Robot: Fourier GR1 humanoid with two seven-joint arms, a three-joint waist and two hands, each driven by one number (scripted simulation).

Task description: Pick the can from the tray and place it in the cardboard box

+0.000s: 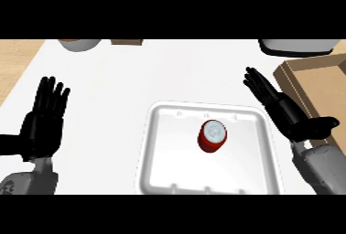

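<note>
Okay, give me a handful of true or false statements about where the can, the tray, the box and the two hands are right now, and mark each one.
1. The red can stands in the white tray. True.
2. The right hand is curled round the can. False: it is open, beside the tray, not touching the can.
3. The cardboard box lies at the right edge of the view. True.
4. The left hand rests inside the tray. False: it is open, left of the tray.
5. The can is already in the box. False: it is in the tray.

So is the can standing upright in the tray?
Yes, upright: the can shows its round silver top from above, red side below, standing inside the white tray.
</note>
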